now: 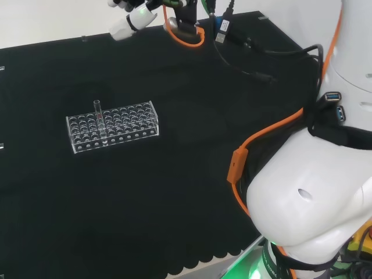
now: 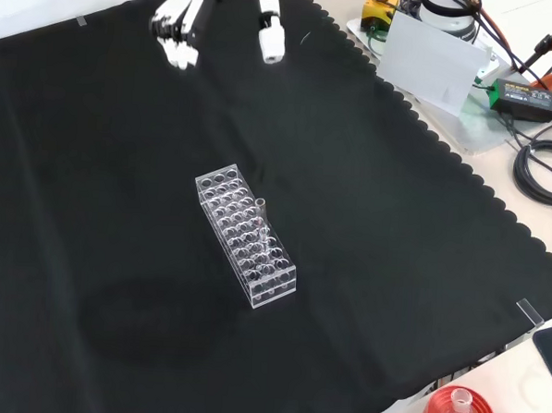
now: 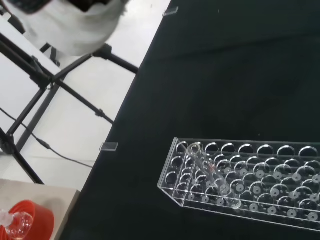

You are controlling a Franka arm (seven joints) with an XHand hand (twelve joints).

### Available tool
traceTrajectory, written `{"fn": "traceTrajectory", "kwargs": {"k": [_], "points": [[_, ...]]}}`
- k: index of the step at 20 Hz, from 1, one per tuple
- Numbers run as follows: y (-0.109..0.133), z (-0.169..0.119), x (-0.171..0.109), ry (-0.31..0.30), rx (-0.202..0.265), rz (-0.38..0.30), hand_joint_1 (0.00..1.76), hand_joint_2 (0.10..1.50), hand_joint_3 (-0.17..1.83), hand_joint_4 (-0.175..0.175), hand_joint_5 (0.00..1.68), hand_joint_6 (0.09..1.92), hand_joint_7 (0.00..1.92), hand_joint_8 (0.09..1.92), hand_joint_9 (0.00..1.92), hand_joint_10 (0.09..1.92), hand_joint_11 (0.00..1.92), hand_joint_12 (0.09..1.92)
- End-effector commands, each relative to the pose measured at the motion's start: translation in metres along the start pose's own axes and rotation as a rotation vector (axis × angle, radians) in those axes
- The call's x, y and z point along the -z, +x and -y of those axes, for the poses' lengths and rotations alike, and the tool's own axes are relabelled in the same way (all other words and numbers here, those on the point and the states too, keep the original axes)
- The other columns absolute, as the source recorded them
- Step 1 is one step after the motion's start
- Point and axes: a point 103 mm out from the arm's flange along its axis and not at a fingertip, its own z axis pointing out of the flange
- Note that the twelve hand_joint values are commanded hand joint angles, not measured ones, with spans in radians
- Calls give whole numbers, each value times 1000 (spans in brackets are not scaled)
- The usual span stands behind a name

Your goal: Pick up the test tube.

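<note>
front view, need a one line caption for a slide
Robot hand open above the cloth, far from the test tube upright in its clear rack.

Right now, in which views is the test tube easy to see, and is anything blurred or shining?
Head view: the test tube stands clear against the black cloth. Front view: it nearly merges with the clear rack. Wrist view: a blurred white part of the hand sits close to the camera, and small glints mark the rack's holes.

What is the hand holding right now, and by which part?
Nothing. The hand hangs open above the cloth, far from the test tube, which stands in its rack.
</note>
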Motion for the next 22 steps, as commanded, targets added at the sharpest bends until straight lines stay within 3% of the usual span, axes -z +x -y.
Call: {"fn": "traceTrajectory", "kwargs": {"k": [1, 4, 22], "points": [[0, -26, -25, 52, 26, -16, 891, 650, 532, 32, 348, 184, 114, 889, 162, 992, 0, 1514], [1, -46, -40, 64, 27, -18, 901, 649, 534, 31, 349, 182, 127, 891, 166, 991, 0, 1515], [-4, -62, -90, 170, 39, -55, 1003, 626, 595, 15, 373, 181, 217, 884, 229, 976, 0, 1546]]}}
